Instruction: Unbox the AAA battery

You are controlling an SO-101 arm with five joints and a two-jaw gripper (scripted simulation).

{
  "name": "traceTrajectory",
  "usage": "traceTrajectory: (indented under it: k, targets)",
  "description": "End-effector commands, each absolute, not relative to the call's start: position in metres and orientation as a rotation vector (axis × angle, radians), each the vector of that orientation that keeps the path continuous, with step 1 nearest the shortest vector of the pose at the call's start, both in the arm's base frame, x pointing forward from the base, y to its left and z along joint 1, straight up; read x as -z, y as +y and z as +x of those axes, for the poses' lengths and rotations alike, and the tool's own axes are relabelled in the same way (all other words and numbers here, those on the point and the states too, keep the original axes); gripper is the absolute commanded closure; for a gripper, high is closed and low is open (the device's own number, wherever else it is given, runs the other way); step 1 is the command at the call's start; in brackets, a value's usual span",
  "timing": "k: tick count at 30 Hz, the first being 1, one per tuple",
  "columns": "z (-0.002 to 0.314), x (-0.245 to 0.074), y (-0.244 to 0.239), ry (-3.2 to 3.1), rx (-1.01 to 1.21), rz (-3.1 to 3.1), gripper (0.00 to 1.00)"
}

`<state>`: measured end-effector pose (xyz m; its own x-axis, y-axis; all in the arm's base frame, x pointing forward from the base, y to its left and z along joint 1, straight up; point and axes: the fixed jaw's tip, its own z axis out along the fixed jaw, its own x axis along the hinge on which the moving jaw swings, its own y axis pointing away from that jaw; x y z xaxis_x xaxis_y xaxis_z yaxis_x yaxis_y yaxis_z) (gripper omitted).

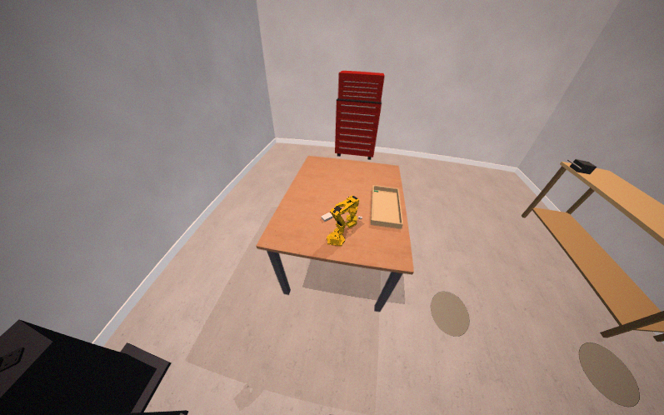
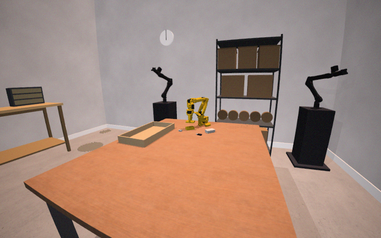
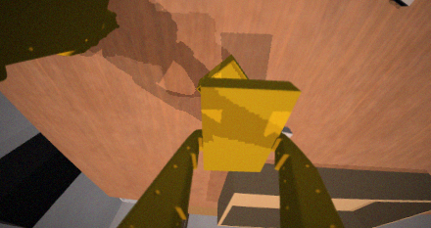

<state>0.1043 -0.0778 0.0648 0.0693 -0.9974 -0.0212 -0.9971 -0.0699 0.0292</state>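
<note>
Orange table [image 3: 353, 73] fills my wrist view. At centre, my gripper [image 3: 235, 157] is clamped on a yellow lid [image 3: 245, 127]. Yellow box [image 2: 190, 127] sits beneath.

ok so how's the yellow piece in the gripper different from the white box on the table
Colour: the yellow piece is bright yellow, the white box off-white. State: the yellow piece is clamped in the gripper; the white box lies free on the table, nothing touching it. Shared: both are flat-sided, boxy and far smaller than the tray.
</note>
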Motion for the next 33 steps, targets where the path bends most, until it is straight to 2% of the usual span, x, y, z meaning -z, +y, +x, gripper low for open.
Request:
traceTrajectory:
  k: [1, 33]
  targets:
    - [0.1091, -0.0693, -0.0810, -2.117, 0.000, 2.322, 0.77]
    - [0.1103, -0.0694, -0.0830, -2.054, 0.000, 2.377, 0.77]
